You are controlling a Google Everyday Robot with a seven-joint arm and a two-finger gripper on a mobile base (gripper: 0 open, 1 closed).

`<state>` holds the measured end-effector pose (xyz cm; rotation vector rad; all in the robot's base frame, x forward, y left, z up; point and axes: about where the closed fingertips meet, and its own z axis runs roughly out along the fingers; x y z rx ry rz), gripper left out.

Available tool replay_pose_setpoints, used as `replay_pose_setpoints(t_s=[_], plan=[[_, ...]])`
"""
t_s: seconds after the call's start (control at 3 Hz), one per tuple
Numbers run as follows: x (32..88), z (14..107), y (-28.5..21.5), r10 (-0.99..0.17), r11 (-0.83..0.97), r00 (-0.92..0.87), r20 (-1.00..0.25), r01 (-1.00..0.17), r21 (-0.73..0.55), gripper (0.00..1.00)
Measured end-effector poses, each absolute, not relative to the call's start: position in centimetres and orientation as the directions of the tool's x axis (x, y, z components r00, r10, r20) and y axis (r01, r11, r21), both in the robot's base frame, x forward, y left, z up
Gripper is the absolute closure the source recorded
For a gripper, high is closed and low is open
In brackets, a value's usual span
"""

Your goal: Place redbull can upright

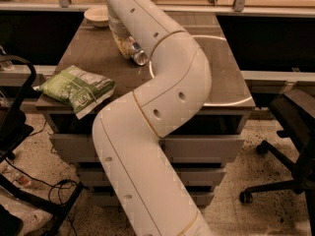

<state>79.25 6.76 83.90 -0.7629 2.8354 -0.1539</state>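
The redbull can (138, 55) is a slim can with its silver end facing me, tilted on its side over the back middle of the grey table (88, 58). My gripper (120, 39) is right at the can's far end, close against it. My own white arm (162, 82) covers most of the gripper. I cannot tell whether the can rests on the table or is lifted off it.
A green snack bag (76, 88) lies at the table's front left corner, overhanging the edge. A white bowl (97, 16) sits at the back left. A round silver tray (229, 77) is on the right. An office chair (290, 132) stands to the right, and cables lie on the floor to the left.
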Motion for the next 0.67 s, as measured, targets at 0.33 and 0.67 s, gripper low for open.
replay_pose_setpoints(t_s=[0.33,0.67], plan=[[79.92,83.55,7.11,-0.507,0.861,-0.841,-0.190,-0.485,-0.153,1.00],[79.92,83.55,7.11,-0.507,0.861,-0.841,-0.190,-0.485,-0.153,1.00]])
